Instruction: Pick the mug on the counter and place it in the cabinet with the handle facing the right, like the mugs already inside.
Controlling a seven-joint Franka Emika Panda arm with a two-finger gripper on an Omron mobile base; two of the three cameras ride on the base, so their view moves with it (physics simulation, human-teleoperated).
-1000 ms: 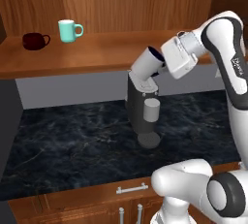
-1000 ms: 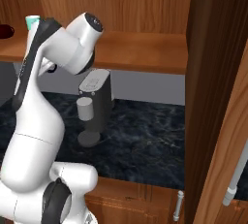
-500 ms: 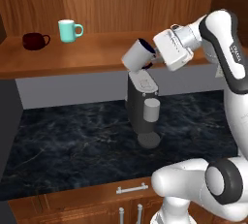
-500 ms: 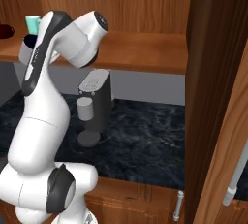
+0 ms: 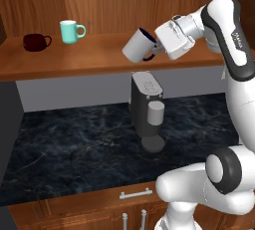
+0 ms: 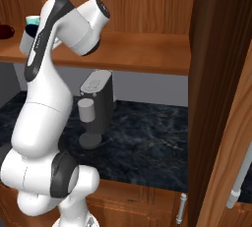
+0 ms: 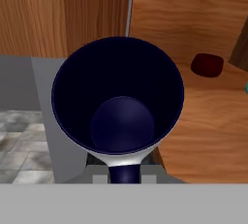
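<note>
While the arm reaches up and forward, the cabinet shelf board sits just below the hand, wood back wall behind it. Tabletop is well below the hand, black marble look. Coffee machine stands on the tabletop, almost straight under the hand, well apart from it.

Mug is off the tabletop, held in the air just above the shelf's front part, tilted hard: base points left and down, away from the hand, dark mouth faces back toward the hand. Not touching the shelf as far as I can tell. Hand is clamped on the mug at its rim/handle side; fingers themselves are hidden behind the mug, so exact contact is unclear. In the hand view the mug mouth faces the camera, navy inside, handle at the bottom edge between the fingertips.

Teal mug stands upright on the shelf, well to the left of the hand, handle pointing toward the hand. Maroon cup is further left, beside the teal one but apart from it, handle same way. It also shows in the hand view, on the shelf beyond the held mug.
</note>
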